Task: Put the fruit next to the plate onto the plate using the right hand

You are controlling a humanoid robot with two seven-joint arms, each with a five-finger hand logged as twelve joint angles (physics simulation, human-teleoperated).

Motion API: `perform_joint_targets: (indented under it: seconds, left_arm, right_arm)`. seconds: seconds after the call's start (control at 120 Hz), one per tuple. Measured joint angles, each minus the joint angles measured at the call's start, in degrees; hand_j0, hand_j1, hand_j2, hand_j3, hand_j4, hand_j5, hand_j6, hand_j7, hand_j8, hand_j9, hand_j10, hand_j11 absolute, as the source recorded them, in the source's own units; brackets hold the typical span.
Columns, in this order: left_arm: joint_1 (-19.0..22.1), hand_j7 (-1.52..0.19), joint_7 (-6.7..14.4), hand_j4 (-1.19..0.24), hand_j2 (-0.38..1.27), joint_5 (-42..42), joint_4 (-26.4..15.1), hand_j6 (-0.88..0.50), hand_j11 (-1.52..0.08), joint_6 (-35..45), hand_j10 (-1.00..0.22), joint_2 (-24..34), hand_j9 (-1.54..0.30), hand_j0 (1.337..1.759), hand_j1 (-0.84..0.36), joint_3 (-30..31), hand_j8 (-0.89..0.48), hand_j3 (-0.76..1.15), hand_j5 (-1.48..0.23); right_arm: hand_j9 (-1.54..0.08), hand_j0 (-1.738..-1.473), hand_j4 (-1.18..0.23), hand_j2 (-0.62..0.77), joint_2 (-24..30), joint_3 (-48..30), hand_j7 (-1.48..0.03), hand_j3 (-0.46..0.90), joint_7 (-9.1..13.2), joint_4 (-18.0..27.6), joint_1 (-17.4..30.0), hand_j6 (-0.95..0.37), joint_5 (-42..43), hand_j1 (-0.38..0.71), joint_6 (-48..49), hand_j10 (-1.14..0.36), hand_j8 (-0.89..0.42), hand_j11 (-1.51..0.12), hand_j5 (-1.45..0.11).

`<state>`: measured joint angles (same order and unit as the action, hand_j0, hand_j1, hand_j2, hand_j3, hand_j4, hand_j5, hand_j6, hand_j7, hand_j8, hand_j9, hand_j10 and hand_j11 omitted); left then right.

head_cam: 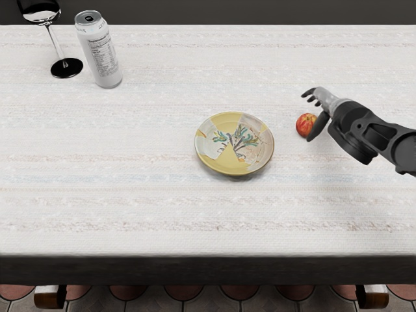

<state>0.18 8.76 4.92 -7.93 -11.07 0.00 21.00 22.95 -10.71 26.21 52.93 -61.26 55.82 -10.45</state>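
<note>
A small red and yellow fruit [305, 124], an apple or peach, lies on the white table just right of a yellow and white plate [221, 156] with a blue-green leaf pattern. My right hand [316, 110] comes in from the right edge and is right beside the fruit. Its fingers are spread, the thumb reaching down along the fruit's right side and the other fingers above and behind it. The fingers are not closed around the fruit. The plate carries nothing.
A silver drink can [99, 49] stands at the back left, with a dark-stemmed wine glass [55, 39] to its left. The table's front edge [208, 257] runs across the bottom.
</note>
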Motion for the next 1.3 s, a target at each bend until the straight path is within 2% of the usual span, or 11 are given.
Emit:
perform_joint_targets:
  seconds: [0.617,0.842,1.05,1.3]
  left_arm:
    - [0.00,-0.30,0.01,-0.23,0.05,0.00,0.00,-0.23,-0.30,0.00,-0.23,0.00,-0.30,1.658,0.07,0.00,-0.23,0.00,-0.30]
    - [0.00,-0.30,0.01,-0.23,0.05,0.00,0.00,-0.23,-0.30,0.00,-0.23,0.00,-0.30,1.658,0.07,0.00,-0.23,0.00,-0.30]
    - [0.00,-0.30,0.01,-0.23,0.05,0.00,0.01,-0.23,-0.30,0.00,-0.23,0.00,-0.30,1.658,0.07,0.00,-0.23,0.00,-0.30]
    - [0.00,-0.30,0.00,-0.23,0.05,0.00,0.01,-0.23,-0.30,0.00,-0.23,0.00,-0.30,1.658,0.07,0.00,-0.23,0.00,-0.30]
  right_arm:
    - [-0.53,-1.658,-0.41,-0.08,-0.43,-0.08,-0.53,0.00,-0.90,-1.18,1.75,-0.41,-1.42,0.14,-0.16,-0.41,-0.41,-0.53,-0.53]
    - [-0.59,-1.658,-0.45,-0.09,-1.14,-0.28,-0.59,0.00,-0.89,-1.13,1.55,-0.45,-2.56,0.19,0.60,-0.45,-0.43,-0.59,-0.58]
    - [-0.66,-1.657,-0.50,0.00,-1.21,-0.39,-0.66,0.00,-0.89,-0.79,1.21,-0.48,-3.45,0.22,1.09,-0.50,-0.39,-0.66,-0.66]
    - [-0.71,-1.658,-0.54,0.10,-0.95,-2.65,-0.71,0.00,-0.92,-0.69,1.15,-0.51,-3.62,0.23,1.80,-0.54,-0.42,-0.71,-0.71]
